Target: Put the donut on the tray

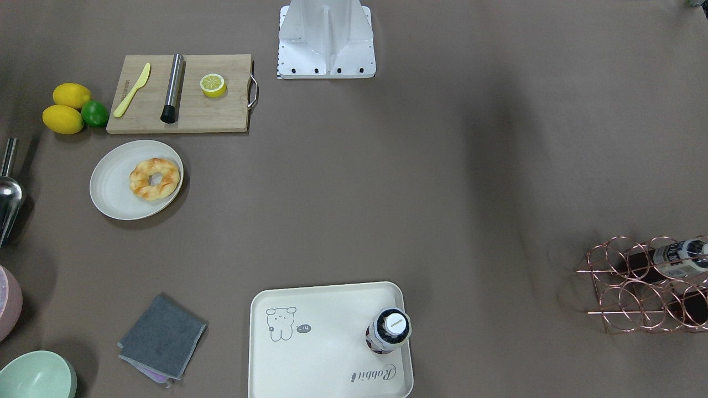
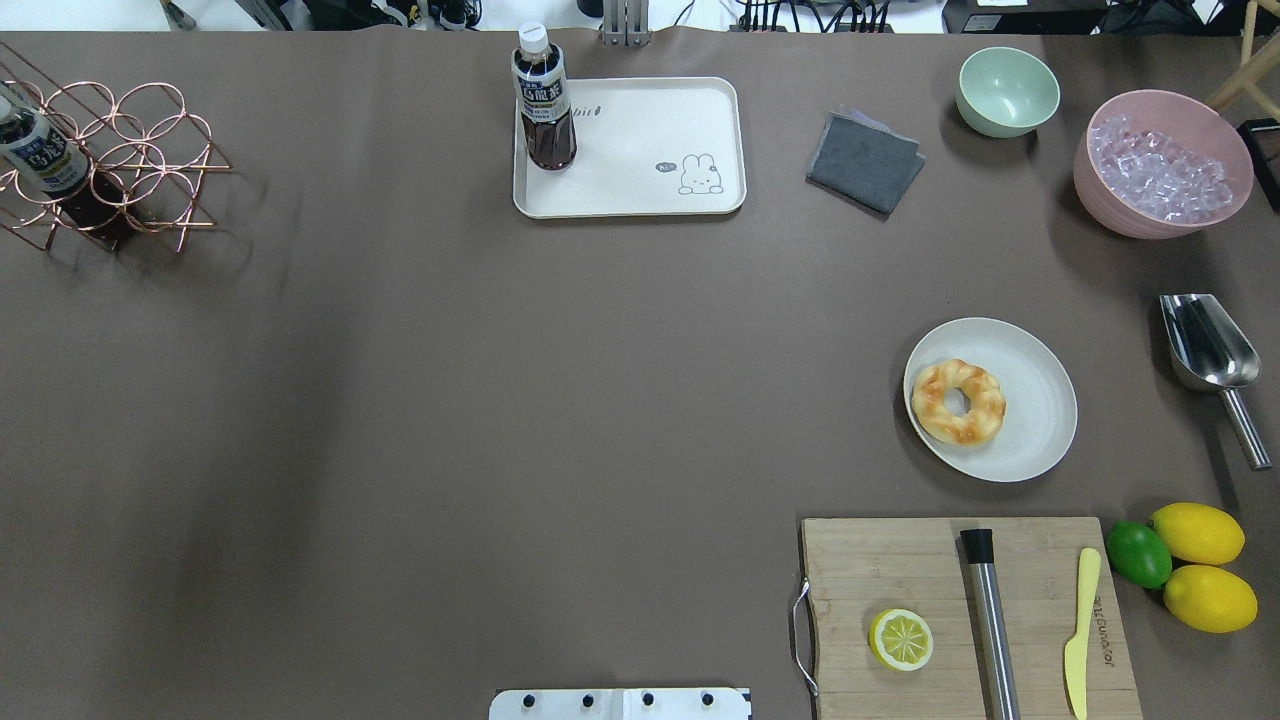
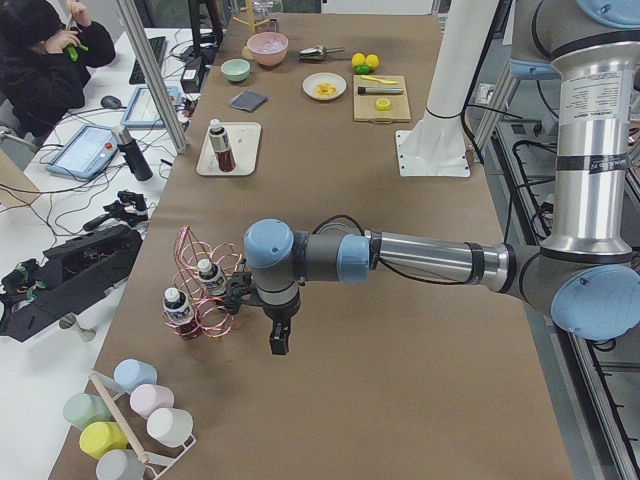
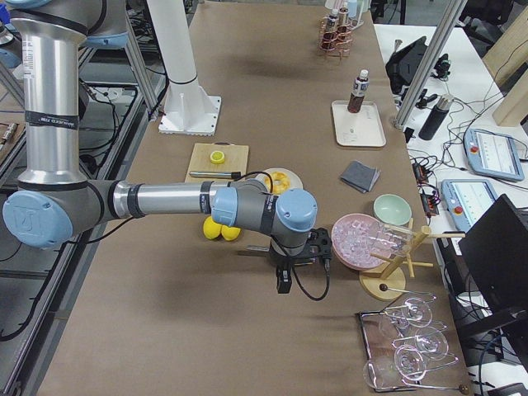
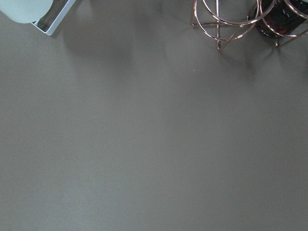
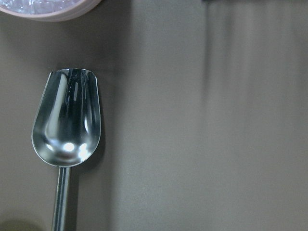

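The donut [image 1: 155, 178] is a twisted golden-brown ring lying on a round off-white plate [image 1: 113, 188]; it also shows in the overhead view [image 2: 958, 402]. The cream tray [image 2: 640, 150] with the rabbit drawing lies at the table's far edge, with a dark drink bottle [image 2: 544, 100] upright on one corner. My left gripper [image 3: 278, 340] hangs above bare table beside the copper rack, far from both. My right gripper [image 4: 283, 285] hangs near the pink bowl, over the metal scoop. I cannot tell whether either is open or shut.
A wooden cutting board [image 2: 900, 570] holds a halved lemon [image 2: 901, 640], a steel muddler and a yellow knife. Two lemons and a lime [image 2: 1138, 553], a metal scoop [image 6: 67, 120], a pink ice bowl [image 2: 1160, 175], a green bowl, a grey cloth [image 2: 864, 162] and a copper wire rack [image 2: 100, 150] stand around.
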Robot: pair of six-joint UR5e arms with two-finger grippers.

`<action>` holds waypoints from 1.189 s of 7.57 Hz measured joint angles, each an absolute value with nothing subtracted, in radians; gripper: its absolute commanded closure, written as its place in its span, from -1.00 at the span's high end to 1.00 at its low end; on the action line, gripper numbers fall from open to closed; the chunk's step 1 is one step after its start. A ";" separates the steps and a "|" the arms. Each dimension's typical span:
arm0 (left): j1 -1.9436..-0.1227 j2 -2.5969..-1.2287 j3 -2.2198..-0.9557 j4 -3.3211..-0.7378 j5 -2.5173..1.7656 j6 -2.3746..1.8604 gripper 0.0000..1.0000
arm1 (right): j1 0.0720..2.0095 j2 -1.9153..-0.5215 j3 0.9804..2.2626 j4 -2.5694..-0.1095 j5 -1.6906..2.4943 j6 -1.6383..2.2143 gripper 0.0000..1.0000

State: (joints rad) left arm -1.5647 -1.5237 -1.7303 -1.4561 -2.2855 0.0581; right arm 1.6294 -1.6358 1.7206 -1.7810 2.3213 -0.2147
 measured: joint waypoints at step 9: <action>-1.565 -1.513 -1.719 -1.457 -2.286 0.055 0.96 | 1.646 -1.640 1.726 -1.780 2.328 -0.222 1.00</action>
State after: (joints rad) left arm -1.5647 -1.5129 -1.7188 -1.4573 -2.2856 0.0547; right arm 1.6462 -1.6404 1.7256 -1.7798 2.3276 -0.2223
